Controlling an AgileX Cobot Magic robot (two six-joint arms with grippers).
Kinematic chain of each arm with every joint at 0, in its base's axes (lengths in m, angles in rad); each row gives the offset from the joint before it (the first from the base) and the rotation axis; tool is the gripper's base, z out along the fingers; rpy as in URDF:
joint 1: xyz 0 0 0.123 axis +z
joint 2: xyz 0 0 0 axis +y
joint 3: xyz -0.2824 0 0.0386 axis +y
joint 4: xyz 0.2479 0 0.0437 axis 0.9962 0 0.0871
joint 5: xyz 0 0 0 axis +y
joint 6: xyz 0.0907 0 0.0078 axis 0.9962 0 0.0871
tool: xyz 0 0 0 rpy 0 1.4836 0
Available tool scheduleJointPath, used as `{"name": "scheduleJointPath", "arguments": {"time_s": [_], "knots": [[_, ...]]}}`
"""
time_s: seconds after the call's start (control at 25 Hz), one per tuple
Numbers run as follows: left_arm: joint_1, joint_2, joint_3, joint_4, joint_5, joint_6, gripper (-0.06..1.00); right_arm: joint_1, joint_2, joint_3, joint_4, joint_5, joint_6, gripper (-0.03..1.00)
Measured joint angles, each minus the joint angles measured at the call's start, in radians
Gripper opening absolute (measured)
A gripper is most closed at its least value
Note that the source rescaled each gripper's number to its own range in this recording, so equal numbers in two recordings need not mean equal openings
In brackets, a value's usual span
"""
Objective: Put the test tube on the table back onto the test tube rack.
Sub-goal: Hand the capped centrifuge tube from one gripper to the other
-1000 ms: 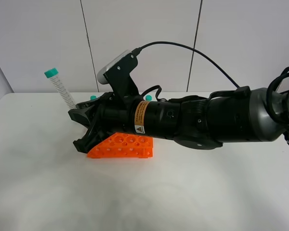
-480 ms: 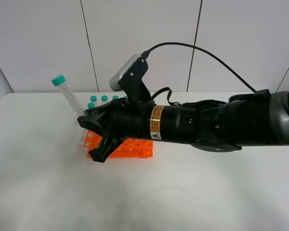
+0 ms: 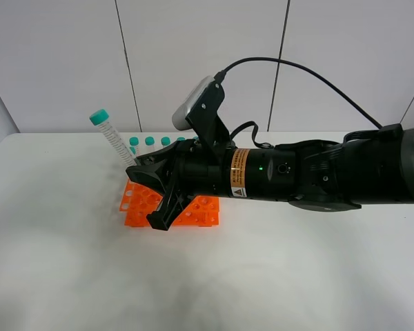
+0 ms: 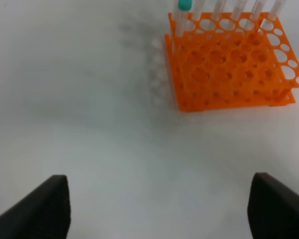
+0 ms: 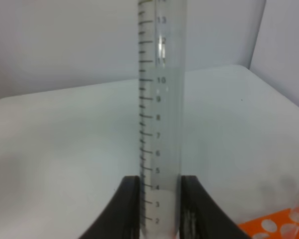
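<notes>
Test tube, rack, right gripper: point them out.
test tube [image 3: 115,141], exterior high view, clear body below cap.
test tube rack [image 3: 138,203], exterior high view, orange top grid.
right gripper [image 5: 160,201], right wrist view, between fingertips.

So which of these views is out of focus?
Left wrist: soft throughout, the rack hazy at its edges. Right wrist: tube crisp, marks readable, background soft. Exterior high: sharp, even light, faint shadows on the table.

White panelled wall [image 3: 55,55], dark vertical seams [image 3: 128,69], even light.
</notes>
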Motion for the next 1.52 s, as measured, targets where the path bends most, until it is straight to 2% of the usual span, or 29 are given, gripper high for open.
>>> {"name": "scheduleJointPath", "arguments": {"time_s": [0.12, 0.4, 0.52, 0.6, 0.8, 0.96, 1.32, 1.4, 1.44, 1.52], "knots": [[-0.02, 0.084, -0.052, -0.008, 0.0, 0.001, 0.84, 0.0, 0.0, 0.0, 0.0, -0.009, 0.0, 0.01], [-0.25, 0.206, -0.079, -0.028, -0.026, 0.025, 0.84, 0.0, 0.0, 0.0, 0.012, -0.036, -0.013, 0.01], [-0.301, 0.255, -0.079, -0.049, -0.095, 0.04, 0.84, 0.0, 0.0, 0.0, 0.012, -0.077, -0.012, 0.01], [-0.311, 0.294, -0.079, -0.094, -0.146, 0.077, 0.84, 0.0, 0.0, 0.0, 0.011, -0.089, -0.004, 0.01], [-0.31, 0.409, -0.118, -0.191, -0.199, 0.188, 0.84, 0.0, 0.0, 0.0, 0.004, -0.098, 0.0, 0.01], [-0.31, 0.5, -0.162, -0.205, -0.254, 0.242, 0.84, 0.0, 0.0, 0.0, 0.003, -0.098, 0.0, 0.01], [-0.31, 0.654, -0.202, -0.217, -0.331, 0.265, 0.84, 0.0, 0.0, 0.0, -0.002, -0.098, 0.0, 0.01], [-0.31, 0.672, -0.202, -0.244, -0.347, 0.284, 0.84, 0.0, 0.0, 0.0, -0.003, -0.098, 0.0, 0.01], [-0.31, 0.68, -0.202, -0.29, -0.374, 0.316, 0.84, 0.0, 0.0, 0.0, -0.003, -0.098, 0.0, 0.01], [-0.31, 0.68, -0.202, -0.332, -0.406, 0.343, 0.84, 0.0, 0.0, 0.0, -0.003, -0.098, 0.0, 0.01]]}}
